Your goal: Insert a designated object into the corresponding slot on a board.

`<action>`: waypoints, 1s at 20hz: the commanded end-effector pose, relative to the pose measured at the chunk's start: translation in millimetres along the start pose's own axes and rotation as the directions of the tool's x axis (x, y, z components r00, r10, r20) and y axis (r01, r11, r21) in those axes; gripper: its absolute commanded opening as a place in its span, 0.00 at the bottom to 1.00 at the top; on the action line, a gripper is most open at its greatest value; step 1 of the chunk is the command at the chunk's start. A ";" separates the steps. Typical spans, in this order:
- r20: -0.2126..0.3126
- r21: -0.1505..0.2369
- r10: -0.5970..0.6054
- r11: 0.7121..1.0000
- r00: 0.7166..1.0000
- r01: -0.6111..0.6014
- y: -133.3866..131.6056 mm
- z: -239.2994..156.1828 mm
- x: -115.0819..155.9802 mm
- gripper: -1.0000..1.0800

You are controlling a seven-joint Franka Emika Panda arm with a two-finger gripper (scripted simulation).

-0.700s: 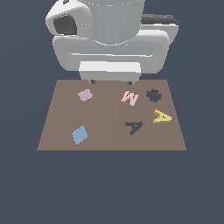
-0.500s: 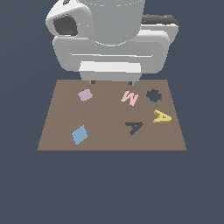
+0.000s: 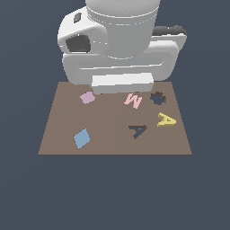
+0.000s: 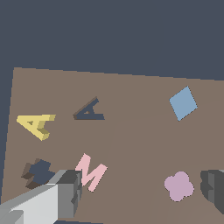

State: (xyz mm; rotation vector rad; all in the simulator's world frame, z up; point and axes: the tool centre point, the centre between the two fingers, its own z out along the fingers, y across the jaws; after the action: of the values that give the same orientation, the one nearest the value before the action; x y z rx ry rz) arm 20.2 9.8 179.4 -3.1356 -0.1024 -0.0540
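Big white arm leaning low over the far edge of the brown board (image 3: 63, 139), fingers (image 4: 70, 192) wide apart and empty above the pink M (image 4: 91, 170), yellow A (image 3: 166, 120) lying flat just beside the dark A-shaped slot (image 3: 138, 130)

A flat pink letter M block (image 3: 133, 99) lies beside a dark flower-shaped cutout (image 3: 157, 98), a flat pale-purple flower-shaped block (image 3: 87, 97) sits well apart toward the exterior view's left, and a flat blue diamond block (image 3: 81, 138) rests nearer that view's front edge — all apart, none touching.
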 end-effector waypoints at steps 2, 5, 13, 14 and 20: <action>0.002 0.002 -0.077 0.997 0.997 0.077 -8.0 8.3 7.8 0.96; 0.004 0.004 -0.163 0.987 0.987 0.163 -17.6 17.5 15.9 0.96; 0.009 0.012 -0.471 0.882 0.882 0.471 -59.4 51.5 38.1 0.96; 0.009 0.014 -0.514 0.858 0.858 0.514 -66.4 56.7 40.2 0.96; 0.011 0.021 -0.729 0.684 0.684 0.729 -106.8 85.3 45.0 0.96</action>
State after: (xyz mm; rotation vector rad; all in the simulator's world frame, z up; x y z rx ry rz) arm 60.8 109.7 102.8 -2.8811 -1.2417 -0.0239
